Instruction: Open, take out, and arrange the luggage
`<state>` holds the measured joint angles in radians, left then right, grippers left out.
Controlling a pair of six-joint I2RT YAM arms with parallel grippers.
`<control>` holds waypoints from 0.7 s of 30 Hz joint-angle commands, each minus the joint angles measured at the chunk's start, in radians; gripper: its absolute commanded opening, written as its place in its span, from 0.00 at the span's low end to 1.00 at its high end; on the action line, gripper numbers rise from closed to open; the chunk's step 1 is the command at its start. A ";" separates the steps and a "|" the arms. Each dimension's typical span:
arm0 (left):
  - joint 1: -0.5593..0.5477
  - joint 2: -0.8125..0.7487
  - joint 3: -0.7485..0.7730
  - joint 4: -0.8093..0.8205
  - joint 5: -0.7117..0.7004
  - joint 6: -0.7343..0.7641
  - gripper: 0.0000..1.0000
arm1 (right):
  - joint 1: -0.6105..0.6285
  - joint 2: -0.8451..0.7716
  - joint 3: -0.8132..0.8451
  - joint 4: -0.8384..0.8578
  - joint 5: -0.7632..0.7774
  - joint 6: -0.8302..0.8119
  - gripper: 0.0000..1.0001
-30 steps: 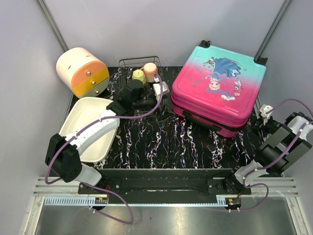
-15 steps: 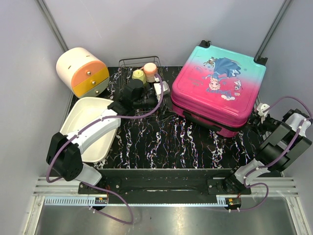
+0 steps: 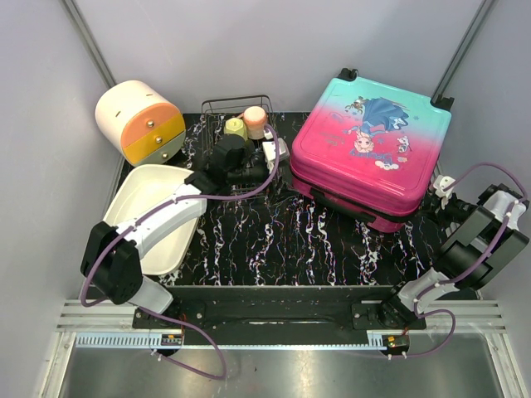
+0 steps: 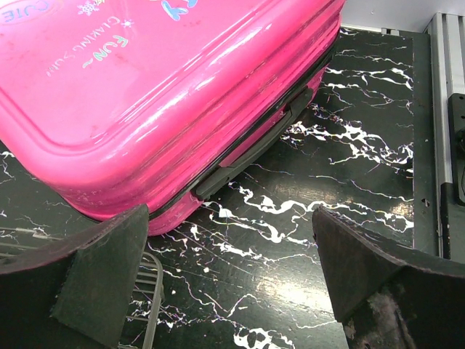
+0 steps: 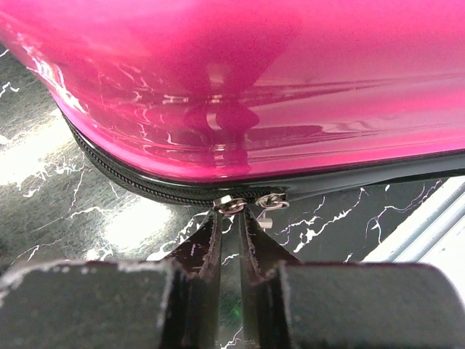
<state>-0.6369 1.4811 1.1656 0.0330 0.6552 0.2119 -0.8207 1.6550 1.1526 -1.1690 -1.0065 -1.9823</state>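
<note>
Edging closer, right gripper seemingly pinches a zipper pull on luggage.

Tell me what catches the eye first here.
A closed pink-and-teal suitcase with a cartoon girl on its lid fills the back right of the table. The right gripper looks pinched onto a zipper pull at its right edge. The left gripper is open at its left side.
</note>
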 commanded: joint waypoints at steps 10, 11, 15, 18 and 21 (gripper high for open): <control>0.000 0.002 0.022 0.062 0.012 -0.008 0.98 | 0.017 -0.152 -0.103 -0.184 0.000 -0.133 0.00; 0.000 0.001 0.019 0.061 0.011 -0.008 0.98 | 0.012 -0.165 -0.109 -0.188 0.011 -0.130 0.00; -0.001 -0.010 0.011 0.058 0.004 -0.006 0.98 | 0.000 -0.190 -0.129 -0.222 0.034 -0.131 0.00; -0.001 -0.015 0.003 0.053 -0.009 -0.011 0.98 | -0.003 -0.218 -0.155 -0.267 0.049 -0.142 0.00; -0.001 -0.018 -0.003 0.051 -0.012 -0.020 0.98 | -0.003 -0.265 -0.212 -0.290 0.042 -0.188 0.00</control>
<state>-0.6369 1.4937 1.1656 0.0326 0.6468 0.2020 -0.8261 1.4658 1.0023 -1.2285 -0.9707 -1.9884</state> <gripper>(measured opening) 0.981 0.140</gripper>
